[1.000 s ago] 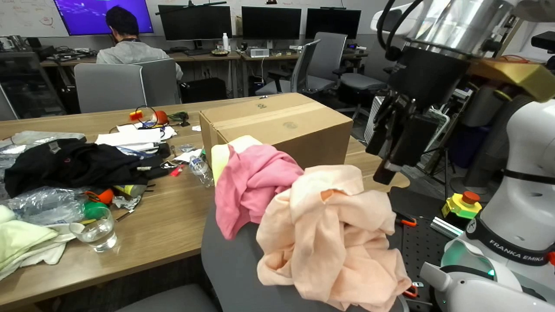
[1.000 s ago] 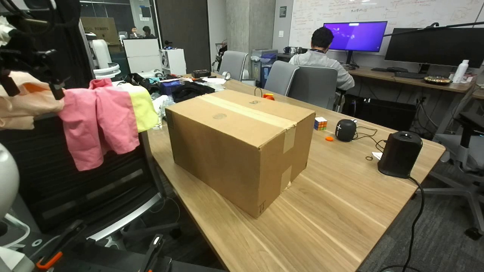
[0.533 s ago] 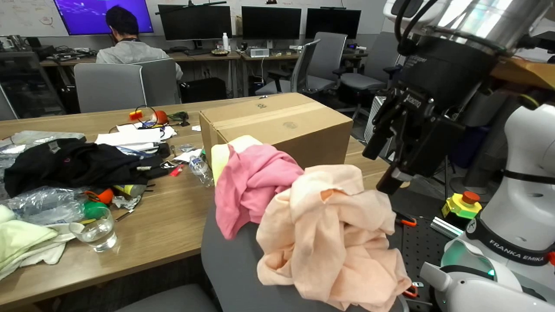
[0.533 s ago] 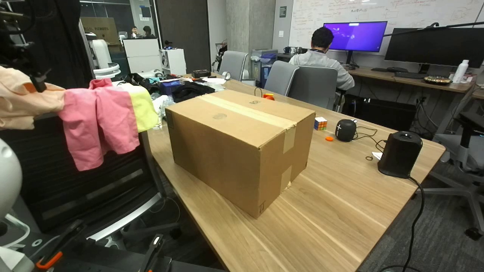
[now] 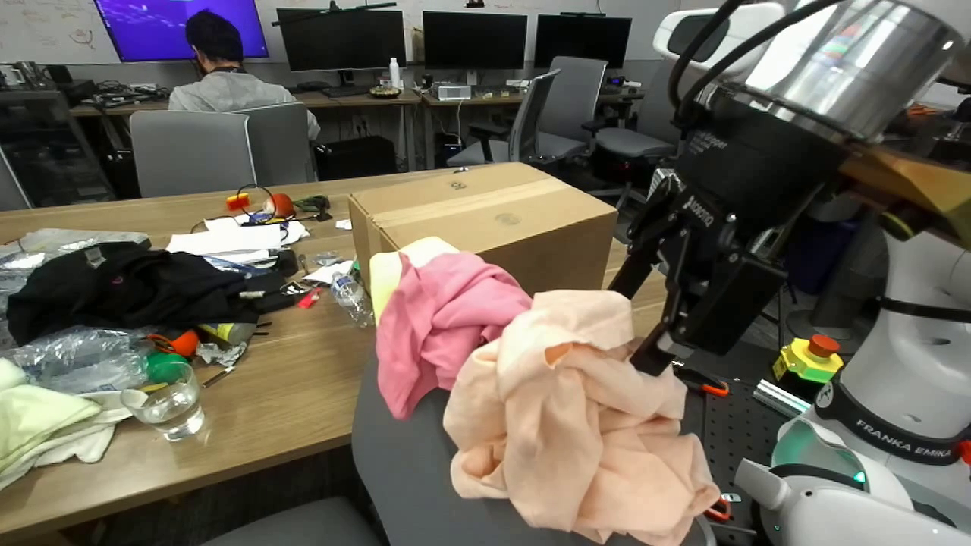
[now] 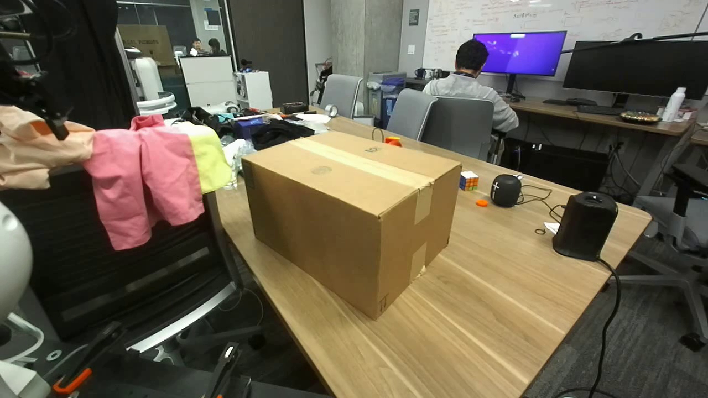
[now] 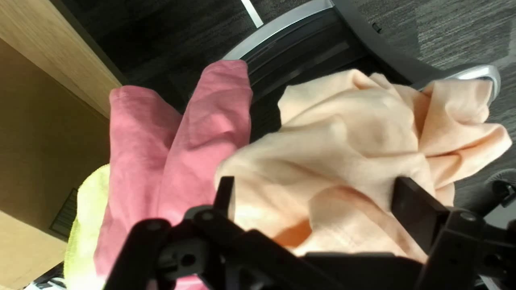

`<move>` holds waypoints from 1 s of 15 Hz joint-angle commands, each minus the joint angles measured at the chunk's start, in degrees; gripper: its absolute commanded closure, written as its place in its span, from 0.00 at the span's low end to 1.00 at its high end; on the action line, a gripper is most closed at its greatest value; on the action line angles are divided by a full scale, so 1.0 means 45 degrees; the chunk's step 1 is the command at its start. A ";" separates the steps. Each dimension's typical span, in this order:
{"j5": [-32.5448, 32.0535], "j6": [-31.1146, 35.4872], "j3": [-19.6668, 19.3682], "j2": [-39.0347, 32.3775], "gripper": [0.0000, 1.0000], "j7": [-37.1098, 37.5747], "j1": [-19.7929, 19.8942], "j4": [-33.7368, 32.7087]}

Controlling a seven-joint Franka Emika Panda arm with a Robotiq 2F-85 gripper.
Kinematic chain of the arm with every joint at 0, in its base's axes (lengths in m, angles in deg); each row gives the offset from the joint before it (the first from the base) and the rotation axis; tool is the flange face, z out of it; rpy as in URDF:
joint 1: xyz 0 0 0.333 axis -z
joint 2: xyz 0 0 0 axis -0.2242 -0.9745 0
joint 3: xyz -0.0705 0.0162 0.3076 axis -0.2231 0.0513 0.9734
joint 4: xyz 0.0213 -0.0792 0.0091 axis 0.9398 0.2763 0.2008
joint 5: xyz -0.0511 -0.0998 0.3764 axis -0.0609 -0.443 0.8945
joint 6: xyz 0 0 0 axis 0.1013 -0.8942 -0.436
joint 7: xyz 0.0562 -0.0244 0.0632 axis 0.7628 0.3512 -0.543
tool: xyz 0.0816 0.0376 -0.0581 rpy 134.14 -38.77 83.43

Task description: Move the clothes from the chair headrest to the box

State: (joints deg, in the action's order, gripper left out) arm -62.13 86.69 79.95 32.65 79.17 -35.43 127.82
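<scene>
Beside one wood-grain table (image 6: 470, 298) stands one mesh-backed office chair (image 6: 155, 265); on the table sits one taped cardboard box (image 6: 315, 237). Draped over the chair's top are one peach garment (image 5: 561, 425), one pink garment (image 5: 444, 318) and one yellow cloth (image 6: 210, 160), three in all. One Robotiq gripper (image 7: 315, 194) slants at the peach garment, its two fingers (image 7: 416, 209) spread apart; whether they touch it I cannot tell

Pink cloth (image 6: 146, 182) over the chair (image 6: 138, 271) (cardboard box (image 6: 348, 215) nearby)
</scene>
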 commanded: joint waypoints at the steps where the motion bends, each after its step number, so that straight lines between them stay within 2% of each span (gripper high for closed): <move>1: -0.0046 0.0619 0.0201 -0.0291 0.00 0.0207 -0.0247 -0.0021; 9: 0.0180 0.0222 0.0222 -0.0507 0.00 0.0242 -0.0956 -0.0007; 15: 0.0019 0.0304 0.0249 -0.0988 0.00 0.0217 -0.0935 0.0022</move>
State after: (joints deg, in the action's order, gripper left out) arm -61.96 87.40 80.87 29.23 79.48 -39.54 127.99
